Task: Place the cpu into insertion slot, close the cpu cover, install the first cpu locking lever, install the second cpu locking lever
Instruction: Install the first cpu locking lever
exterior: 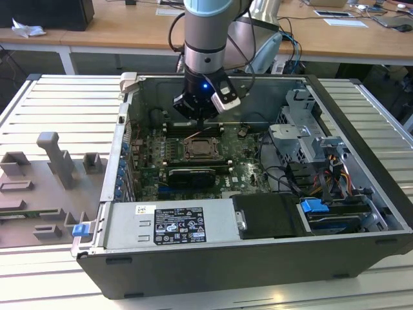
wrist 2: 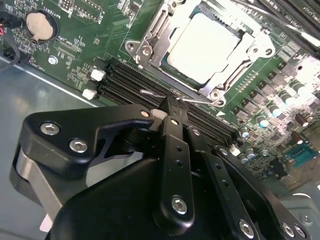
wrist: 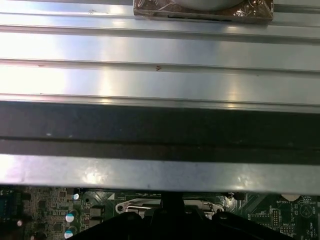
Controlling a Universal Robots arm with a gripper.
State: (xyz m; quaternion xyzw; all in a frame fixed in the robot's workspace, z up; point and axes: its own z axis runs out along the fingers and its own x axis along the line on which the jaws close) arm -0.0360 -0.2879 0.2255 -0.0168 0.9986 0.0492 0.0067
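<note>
Since the cpu [wrist 2: 210, 42] already sits flat in the slot [wrist 2: 134, 49] with the cover [wrist 2: 159, 37] folded down around its pale top, I'd say the work is now on a lever [wrist 2: 200, 100]. That's the thin wire running along the socket's edge, right at the tip of the gripper [wrist 2: 170, 107]. The fingers look pressed together, and as far as I can see they're nudging the wire, not pinching it.

My take on doing this well: keep the tip low and square on the wire so it can't skate off. Push it down and sideways under its hook, and don't lean on the cover or the chip.

In the exterior view the gripper [exterior: 201, 121] hangs just past the far edge of the socket, mid-board. The memory slots [wrist 2: 125, 82] lie directly under the fingers, so a slip would land there. A coin battery [wrist 2: 40, 26] sits well off to one side. On the near side of the socket there's the graphics card [exterior: 190, 175], and nearer again the power supply [exterior: 171, 223]. Loose cables [exterior: 284, 174] and a drive cage [exterior: 303, 139] crowd the exterior view's right. The case wall [wrist: 150, 170] stands close behind the arm, so there's little room to swing on the far side.
</note>
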